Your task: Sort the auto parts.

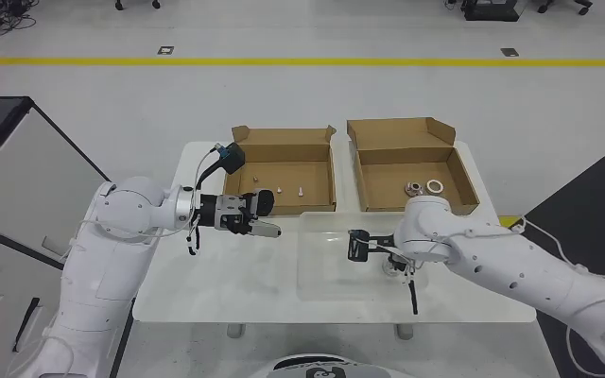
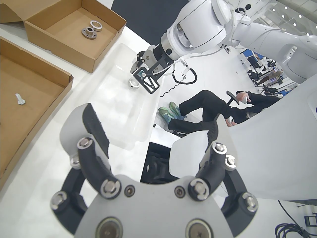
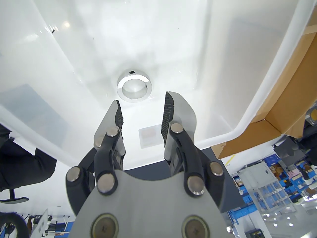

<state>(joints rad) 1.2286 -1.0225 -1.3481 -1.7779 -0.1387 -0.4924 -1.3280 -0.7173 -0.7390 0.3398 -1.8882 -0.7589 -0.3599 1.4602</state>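
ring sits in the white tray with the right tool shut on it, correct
Not quite. The ring does sit in the white tray, but the right tool is open, not shut on it. The right wrist view shows the ring lying free just beyond the spread fingertips.

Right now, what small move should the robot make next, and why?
Probably ease the open right gripper forward until it straddles the metal ring, then close. The ring lies in the white tray, just past the gripper's tips, not yet between them.
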